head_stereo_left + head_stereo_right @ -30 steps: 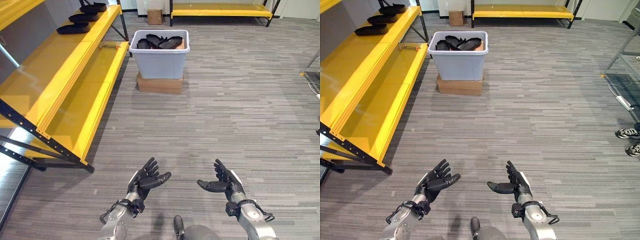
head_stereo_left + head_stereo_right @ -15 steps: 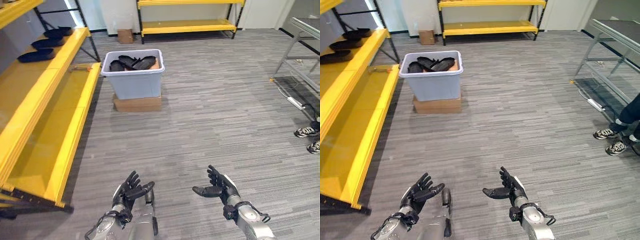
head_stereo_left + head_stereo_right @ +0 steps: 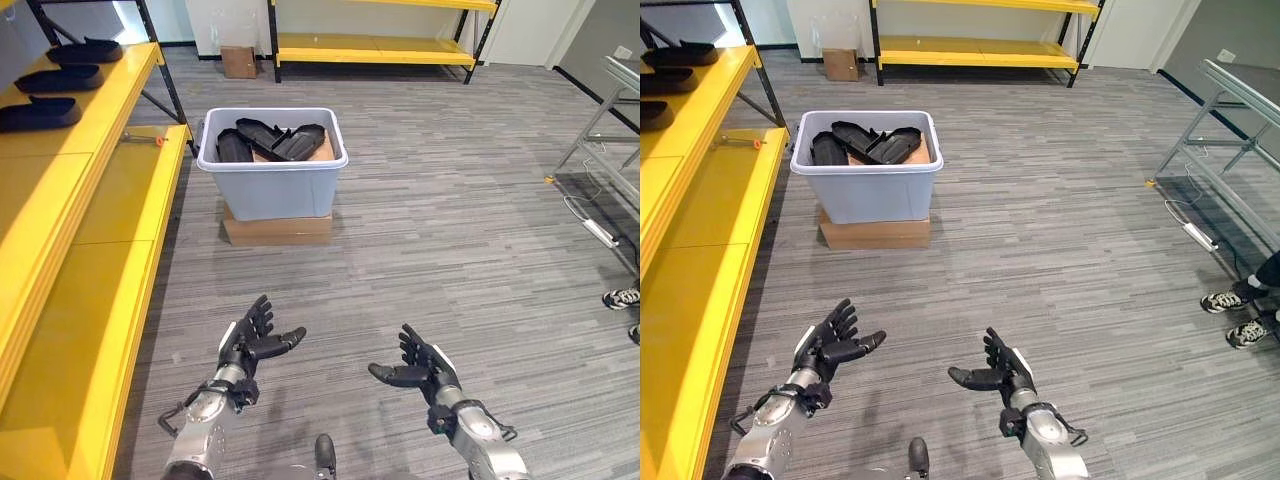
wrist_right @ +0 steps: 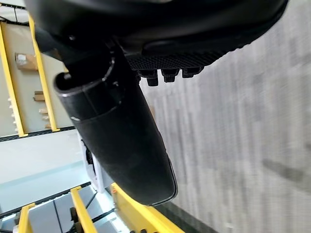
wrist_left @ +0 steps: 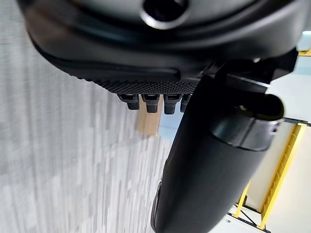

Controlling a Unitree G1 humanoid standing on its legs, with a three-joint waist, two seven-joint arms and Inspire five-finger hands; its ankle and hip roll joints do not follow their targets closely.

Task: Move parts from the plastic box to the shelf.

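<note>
Both arms are stretched forward low over the grey floor, well short of the plastic box. The left hand is held up with the palm turned inward, its fingers straight and spread, the thumb pointing toward the other hand. The right hand mirrors it, palm inward, fingers loosely extended, thumb pointing to the left hand. Neither hand holds anything, and both stay apart from each other

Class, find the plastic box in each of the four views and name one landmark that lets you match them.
Left eye view: plastic box, upper centre-left, holding black parts.
Right eye view: upper left.
Left wrist view: too little shows to tell.
Right wrist view: cannot tell either.
Shared landmark: the cardboard box under it.
</note>
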